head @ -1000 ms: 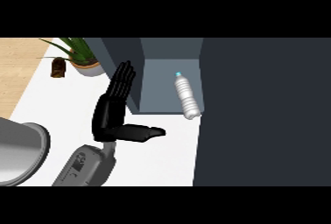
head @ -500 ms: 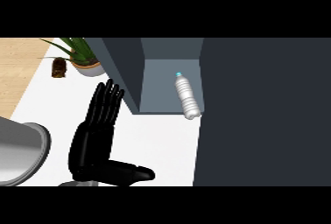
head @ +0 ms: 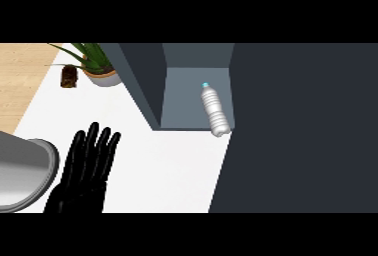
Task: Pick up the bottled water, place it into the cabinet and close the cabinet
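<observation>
- Head view: the clear plastic water bottle with a blue cap [head: 215,111] lies on its side on the floor of the open grey cabinet [head: 184,100], cap pointing to the back, its base just at the front edge beside the dark cabinet door [head: 303,130].
- The black left hand [head: 83,172] shows at the lower left over the white counter [head: 170,165], its fingers [head: 96,145] straight and slightly spread, holding nothing. The right hand is not in view.
- A grey metal object stands just left of the hand; a potted green plant [head: 96,62] and a small brown object [head: 70,76] stand at the far left.
- Judged from this, placing seems done and closing remains.
- Risk: the bottle's base sits at the sill, so a swinging door could strike it or jam, or the bottle could roll out.
</observation>
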Controlling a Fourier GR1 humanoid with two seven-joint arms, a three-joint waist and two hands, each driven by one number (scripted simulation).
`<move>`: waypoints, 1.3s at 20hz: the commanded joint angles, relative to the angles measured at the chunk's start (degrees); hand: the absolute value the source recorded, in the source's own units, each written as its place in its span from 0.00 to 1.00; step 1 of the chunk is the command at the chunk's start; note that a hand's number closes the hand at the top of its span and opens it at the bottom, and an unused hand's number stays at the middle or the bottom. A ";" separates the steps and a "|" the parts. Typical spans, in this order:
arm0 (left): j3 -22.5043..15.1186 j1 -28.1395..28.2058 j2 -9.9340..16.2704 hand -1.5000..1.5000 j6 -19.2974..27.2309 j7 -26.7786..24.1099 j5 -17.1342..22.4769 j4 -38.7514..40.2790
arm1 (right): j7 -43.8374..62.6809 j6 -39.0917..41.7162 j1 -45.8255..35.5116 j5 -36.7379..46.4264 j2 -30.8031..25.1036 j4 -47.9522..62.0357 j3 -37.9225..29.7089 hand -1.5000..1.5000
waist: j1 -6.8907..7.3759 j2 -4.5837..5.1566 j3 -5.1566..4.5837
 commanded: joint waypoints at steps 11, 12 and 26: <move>11.61 21.92 8.52 0.00 -11.40 -8.89 9.89 -10.79 | 9.04 -0.20 -5.82 13.66 1.84 -4.54 17.87 1.00 | 0.93 -0.23 -0.15; 16.52 18.83 10.05 0.00 -11.49 -5.83 14.05 -11.60 | 9.00 0.18 -6.45 14.21 1.95 -4.50 18.85 1.00 | 0.54 -0.12 -0.14; 28.06 33.52 14.35 0.00 -25.71 -9.44 24.23 -14.09 | 27.61 -7.42 -26.21 6.98 16.24 2.43 17.63 1.00 | 2.50 0.10 -0.08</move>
